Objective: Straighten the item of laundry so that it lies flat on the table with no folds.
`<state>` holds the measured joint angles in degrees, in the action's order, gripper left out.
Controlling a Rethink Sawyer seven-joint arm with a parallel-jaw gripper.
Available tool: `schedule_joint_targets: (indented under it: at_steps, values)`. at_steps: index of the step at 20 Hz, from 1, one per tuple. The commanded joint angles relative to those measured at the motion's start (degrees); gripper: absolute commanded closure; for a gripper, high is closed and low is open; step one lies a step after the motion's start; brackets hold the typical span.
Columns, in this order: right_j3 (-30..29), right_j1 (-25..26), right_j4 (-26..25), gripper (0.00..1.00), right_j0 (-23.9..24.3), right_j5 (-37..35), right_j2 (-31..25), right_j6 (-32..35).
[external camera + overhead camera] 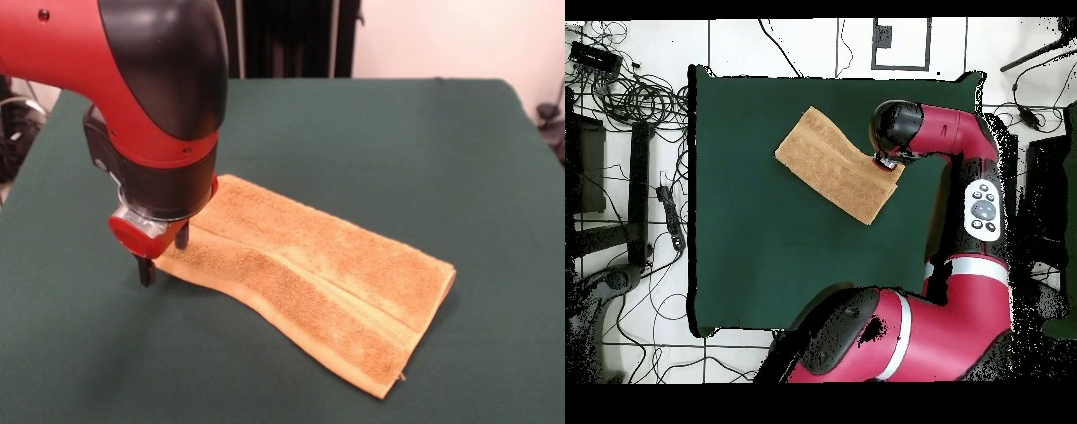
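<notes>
Gripper (163, 254) stood with fingers apart, straddling the folded towel's (327, 278) corner on the green table (397, 132). Closing on both layers, it risked dragging the towel along instead of unfolding it.

The arm (132, 79) is glossy red with rounded black joint shells; a dark round dot sits in the red casing near its top edge. Below a black wrist collar comes a silver ring and a red block, from which the gripper (164, 254) shows two short black fingers (146, 270). From overhead, a white band rings the thick red link, and a pale grey button panel (983, 210) lies on the forearm.
</notes>
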<state>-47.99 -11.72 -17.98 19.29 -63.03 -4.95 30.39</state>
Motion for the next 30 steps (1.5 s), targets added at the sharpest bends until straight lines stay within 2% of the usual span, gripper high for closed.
schedule_joint_targets:
  at_steps: [1, 30]
  values:
    - [-10.46, 2.42, 0.82, 0.00, -0.81, 4.12, -6.73, 1.52]
    - [-12.81, 2.80, 0.63, 0.00, 0.27, 8.96, -7.21, 2.04]
